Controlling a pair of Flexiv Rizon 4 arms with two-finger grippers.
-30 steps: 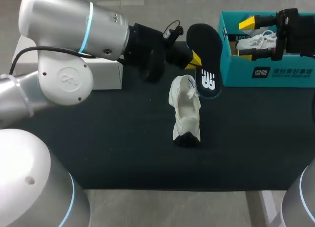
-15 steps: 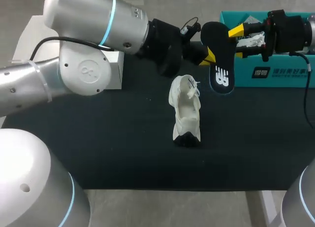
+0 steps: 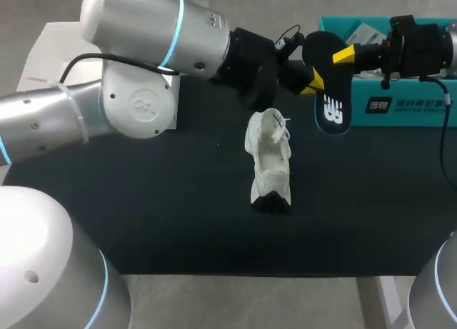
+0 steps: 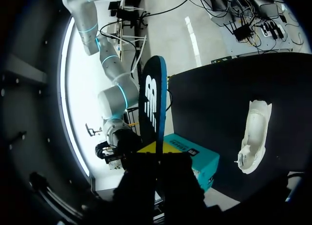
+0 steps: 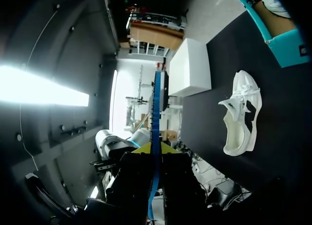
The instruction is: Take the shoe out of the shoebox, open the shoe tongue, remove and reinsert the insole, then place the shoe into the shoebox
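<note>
Just beyond the white mesh shoe (image 3: 268, 161), the left end effector (image 3: 313, 79) and right end effector (image 3: 344, 55) both pinch the black foam insole (image 3: 331, 104), seemingly for a handover.

A white shoe (image 3: 269, 165) lies lengthwise mid-frame on the dark bench (image 3: 143, 200) with its mouth gaping, a dark insole (image 3: 330, 93) with a white logo is held upright off the bench at upper right of centre, and the teal shoebox (image 3: 400, 108) sits upper right.
</note>
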